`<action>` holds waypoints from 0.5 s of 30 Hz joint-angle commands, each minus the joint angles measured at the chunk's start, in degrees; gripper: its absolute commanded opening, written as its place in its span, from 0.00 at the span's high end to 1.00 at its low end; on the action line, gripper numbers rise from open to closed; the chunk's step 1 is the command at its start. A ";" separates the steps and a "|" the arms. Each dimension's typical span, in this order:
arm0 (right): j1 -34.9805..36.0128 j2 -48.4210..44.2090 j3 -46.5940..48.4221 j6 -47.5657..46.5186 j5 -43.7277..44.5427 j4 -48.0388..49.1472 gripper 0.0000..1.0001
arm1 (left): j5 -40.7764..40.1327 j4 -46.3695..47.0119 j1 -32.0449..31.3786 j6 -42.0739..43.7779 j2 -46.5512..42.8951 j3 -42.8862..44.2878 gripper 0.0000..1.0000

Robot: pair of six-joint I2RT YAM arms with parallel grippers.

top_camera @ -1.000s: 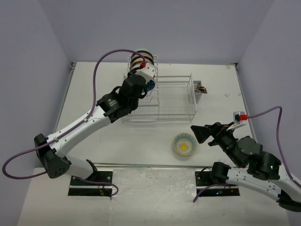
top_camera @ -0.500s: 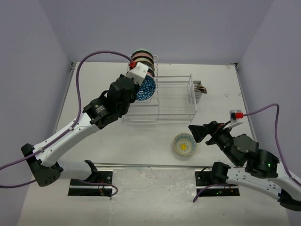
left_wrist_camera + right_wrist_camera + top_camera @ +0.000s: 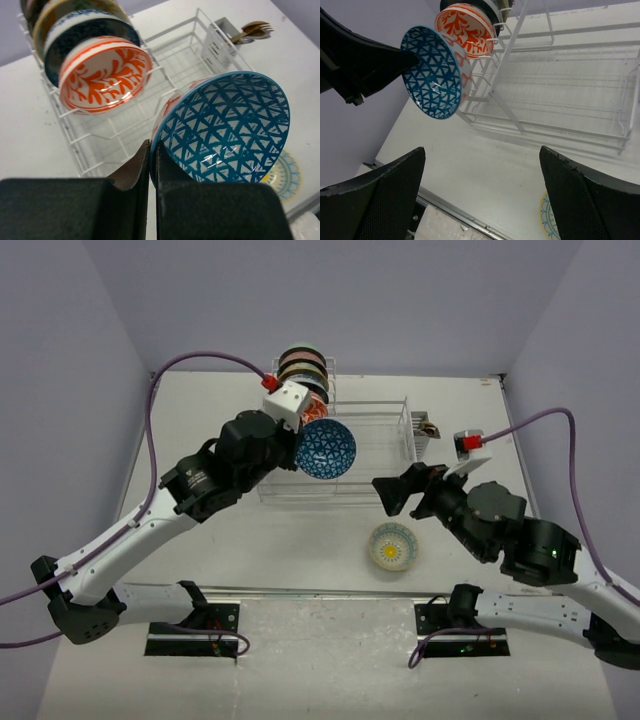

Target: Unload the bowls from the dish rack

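Top external view showed the left tool (image 3: 298,447) pinched shut on the rim of a blue lattice-patterned bowl (image 3: 326,448), which it held on edge in the air over the left part of the dish rack (image 3: 375,465). The rack stood towards the far side of the white counter (image 3: 290,540), with a row of other bowls (image 3: 303,368) on edge at its far left end. A pale yellow bowl (image 3: 391,546) sat upright on the counter just in front of the rack. The right tool (image 3: 408,490), jaws spread wide and holding nothing, hung between that bowl and the rack's near edge. Left wrist view showed the dark fingers (image 3: 135,172) closed on the blue bowl's rim, its inside facing the camera. A red-orange bowl (image 3: 105,75) was foremost in the racked row behind, and a cutlery holder (image 3: 225,35) stood at the rack's far corner. Right wrist view showed both mesh-faced fingers (image 3: 375,200) far apart with nothing between them, and the blue bowl held up in front of the red-orange one.
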 commanded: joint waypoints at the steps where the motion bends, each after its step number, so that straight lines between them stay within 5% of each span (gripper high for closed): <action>1: -0.04 9.32 7.91 -4.94 -2.17 -0.36 0.06 | 6.70 2.06 -1.07 -6.80 -1.80 0.49 1.00; 6: -0.13 21.47 19.17 -5.21 5.02 -7.65 0.21 | 8.28 2.15 -1.95 -9.79 -2.32 -0.83 1.00; 15: -0.13 27.99 19.62 -4.85 8.38 -9.43 0.53 | 8.99 3.21 -2.74 -12.52 -5.66 -3.91 1.00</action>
